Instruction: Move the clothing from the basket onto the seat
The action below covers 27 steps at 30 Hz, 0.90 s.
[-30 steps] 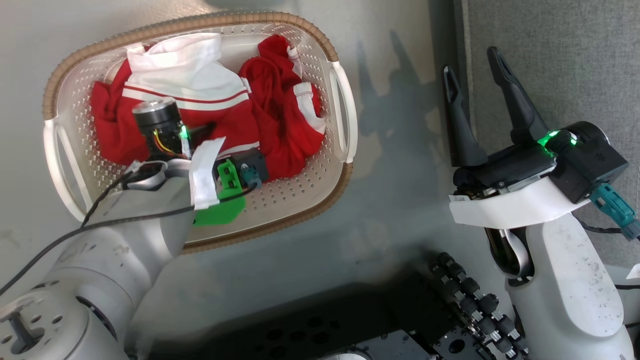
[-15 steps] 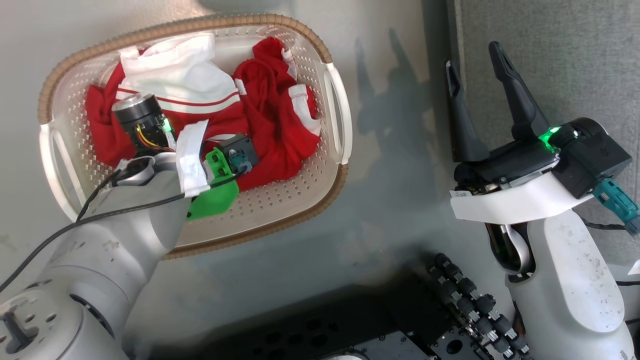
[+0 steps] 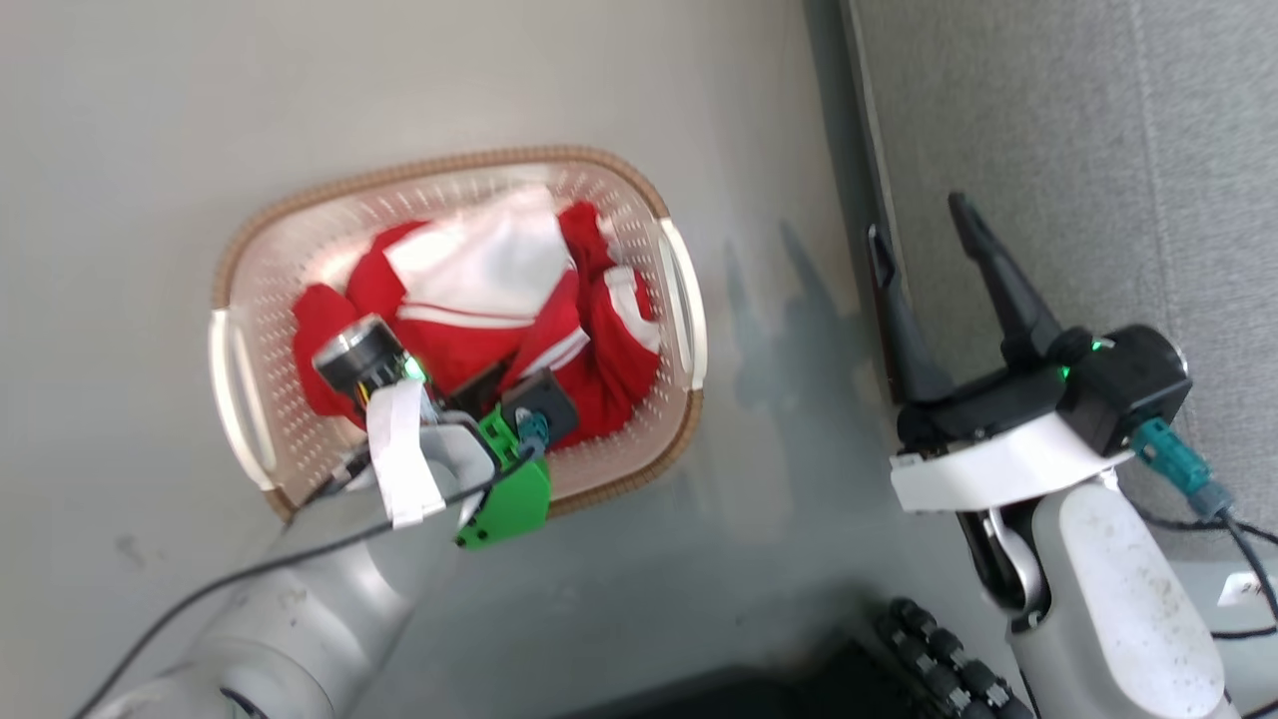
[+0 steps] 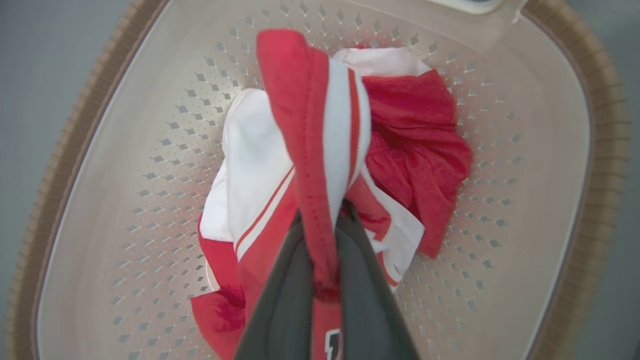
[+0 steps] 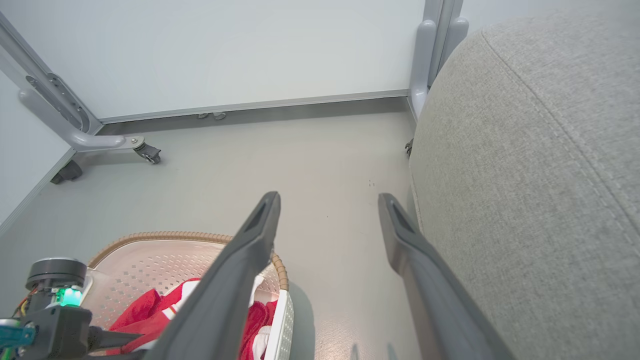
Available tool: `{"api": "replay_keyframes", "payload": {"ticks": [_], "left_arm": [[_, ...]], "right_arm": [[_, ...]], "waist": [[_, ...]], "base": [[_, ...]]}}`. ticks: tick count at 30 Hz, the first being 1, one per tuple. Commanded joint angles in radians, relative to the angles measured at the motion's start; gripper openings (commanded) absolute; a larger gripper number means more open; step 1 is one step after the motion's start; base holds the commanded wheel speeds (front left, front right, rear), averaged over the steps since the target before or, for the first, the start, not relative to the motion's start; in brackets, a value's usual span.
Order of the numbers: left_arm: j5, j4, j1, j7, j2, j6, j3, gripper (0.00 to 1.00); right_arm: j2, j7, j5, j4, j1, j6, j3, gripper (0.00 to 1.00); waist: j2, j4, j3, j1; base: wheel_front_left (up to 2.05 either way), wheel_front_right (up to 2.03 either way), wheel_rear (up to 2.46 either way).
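Observation:
The cream perforated basket (image 3: 439, 165) with its brown rim stands on the floor, and the clothing (image 3: 479, 290) lies bunched inside it. My left arm reaches down over the basket, wrist above the cloth. In the left wrist view my left gripper (image 4: 325, 220) is shut on a fold of the red jersey (image 4: 310, 125) with white trim, pulled up above the basket floor (image 4: 125, 200). Red cloth with white bands lies beside it. My right gripper (image 3: 920, 222) hangs open and empty at the edge of the light grey seat (image 3: 1078, 150), which also fills the right side of the right wrist view (image 5: 540, 150).
Grey floor (image 3: 150, 150) surrounds the basket. A white panel on a grey wheeled frame (image 5: 145, 150) stands beyond it. A strip of floor (image 5: 340, 165) separates the basket from the seat. My own dark base (image 3: 929, 649) lies at the bottom of the head view.
The head camera has pulled back and shifted. My left gripper has closed on the jersey, and the cloth is drawn up toward it. The right gripper stays open beside the seat.

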Motion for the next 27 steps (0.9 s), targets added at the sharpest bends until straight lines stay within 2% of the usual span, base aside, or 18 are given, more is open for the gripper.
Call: {"api": "replay_keyframes", "payload": {"ticks": [1,7,11,16,21,27], "left_arm": [[-0.014,-0.010,0.035,-0.011,-0.007,0.008,0.011,0.00],[-0.112,-0.074,0.147,-0.030,-0.018,0.025,0.086,0.00],[-0.158,-0.223,0.214,-0.030,0.001,0.052,0.157,0.00],[-0.167,-0.398,0.321,-0.029,0.041,0.087,0.244,0.00],[-0.160,-0.543,0.431,-0.029,0.082,0.093,0.336,0.00],[-0.135,-0.679,0.512,-0.030,0.094,0.093,0.416,0.00]], "right_arm": [[-0.003,-0.002,-0.012,0.010,0.030,0.000,0.000,1.00],[-0.004,-0.002,-0.038,0.046,0.106,0.000,0.017,1.00],[-0.010,-0.002,-0.046,0.060,0.146,0.000,0.032,1.00],[-0.014,-0.002,-0.029,0.078,0.197,0.000,0.047,1.00],[-0.017,-0.002,-0.017,0.087,0.241,0.000,0.065,1.00],[-0.017,-0.002,-0.013,0.094,0.289,0.000,0.079,1.00]], "waist": [[0.0000,0.071,-0.184,0.0000],[0.0000,0.117,-0.354,0.0000],[0.0000,0.132,-0.434,0.0000],[0.0000,0.136,-0.523,0.0000],[0.0000,0.125,-0.602,0.0000],[0.0000,0.115,-0.673,0.0000]], "base": [[0.00,0.00,0.00],[0.00,0.00,0.00],[0.00,0.00,0.00],[0.00,0.00,0.00],[0.00,0.00,0.00],[0.00,0.00,0.00]]}}
